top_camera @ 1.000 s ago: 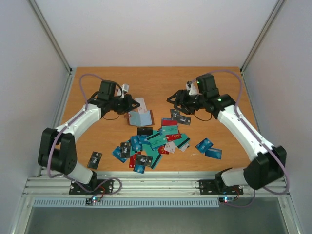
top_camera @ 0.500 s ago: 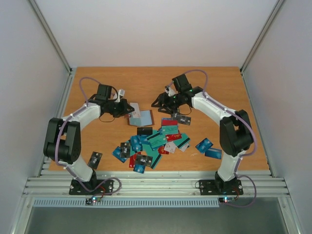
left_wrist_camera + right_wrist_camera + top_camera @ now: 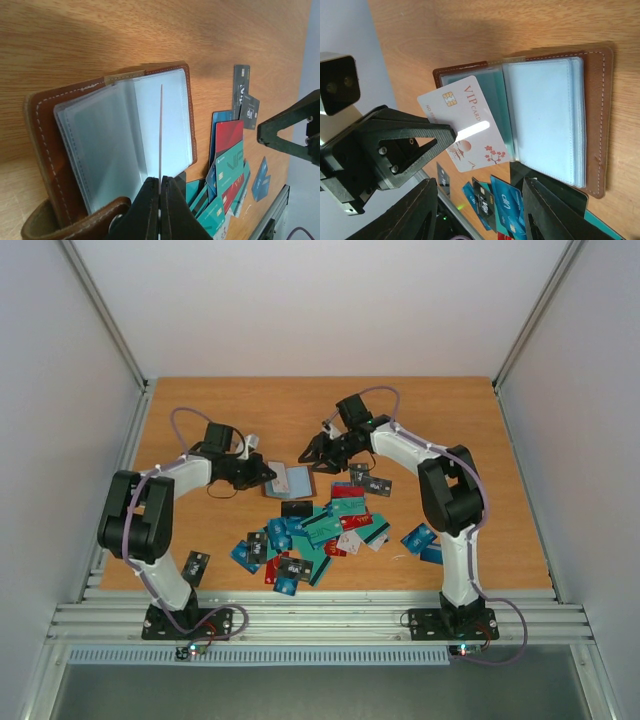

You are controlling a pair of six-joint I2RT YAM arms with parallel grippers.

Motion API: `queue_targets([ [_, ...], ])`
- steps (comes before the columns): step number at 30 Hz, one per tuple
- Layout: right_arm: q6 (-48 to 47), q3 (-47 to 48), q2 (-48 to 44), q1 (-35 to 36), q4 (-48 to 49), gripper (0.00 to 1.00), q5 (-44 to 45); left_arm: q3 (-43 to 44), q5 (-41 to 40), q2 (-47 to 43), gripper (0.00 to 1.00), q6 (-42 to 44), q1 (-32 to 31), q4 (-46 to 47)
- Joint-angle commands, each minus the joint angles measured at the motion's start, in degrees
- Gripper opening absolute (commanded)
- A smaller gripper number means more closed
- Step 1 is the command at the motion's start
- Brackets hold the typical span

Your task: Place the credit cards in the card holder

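The brown card holder (image 3: 298,480) lies open on the table, its clear sleeves (image 3: 125,145) facing up. My left gripper (image 3: 160,182) is shut on a white VIP credit card (image 3: 465,122), which is held slanted over the open sleeves (image 3: 545,120). In the left wrist view that card (image 3: 161,130) shows only as a thin line. My right gripper (image 3: 480,186) hovers just right of the holder, open, with nothing between its fingers. In the top view it (image 3: 315,452) sits at the holder's far right corner. Several more credit cards (image 3: 320,530) lie heaped in front of the holder.
Loose cards lie apart from the heap: a black one (image 3: 195,567) at the front left, two blue ones (image 3: 422,540) at the right, black ones (image 3: 372,480) right of the holder. White walls and metal rails enclose the table.
My right arm has swung left from the table's right side to the holder, its jaws narrowing. My left gripper has carried the white card nearer, down over the open sleeves.
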Motion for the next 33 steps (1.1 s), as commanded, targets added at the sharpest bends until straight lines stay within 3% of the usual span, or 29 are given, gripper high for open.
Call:
queue_targets([
  [1, -1.3, 2.62, 2.63, 0.7, -0.59, 0.47, -2.29, -0.14, -0.63, 1.61, 0.0, 2.97, 0.33, 2.37],
  [14, -1.96, 4.86, 8.56, 0.7, -1.33, 0.46, -3.47, -0.38, -1.8, 3.18, 0.0, 3.65, 0.33, 2.66],
  [33, -3.26, 1.25, 10.79, 0.66, -0.64, 0.43, -2.48, -0.65, 1.08, 7.43, 0.0, -4.68, 0.33, 7.9],
])
